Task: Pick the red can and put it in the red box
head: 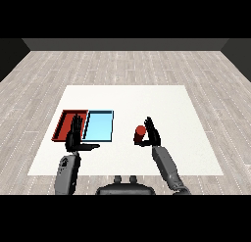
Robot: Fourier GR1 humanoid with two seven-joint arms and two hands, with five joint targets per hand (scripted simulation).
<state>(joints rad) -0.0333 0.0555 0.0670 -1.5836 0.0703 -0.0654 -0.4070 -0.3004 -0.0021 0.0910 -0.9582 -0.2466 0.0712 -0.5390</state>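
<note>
Red tray [62,119] touching blue tray [100,125] on its right; nothing visible in either. Red can [140,133] well right of the blue tray, upright, against the right hand [152,134], whose fingers point up beside it, thumb below; curl unclear. Left hand [76,135] over the red tray's near edge, fingers straight, thumb out.
</note>
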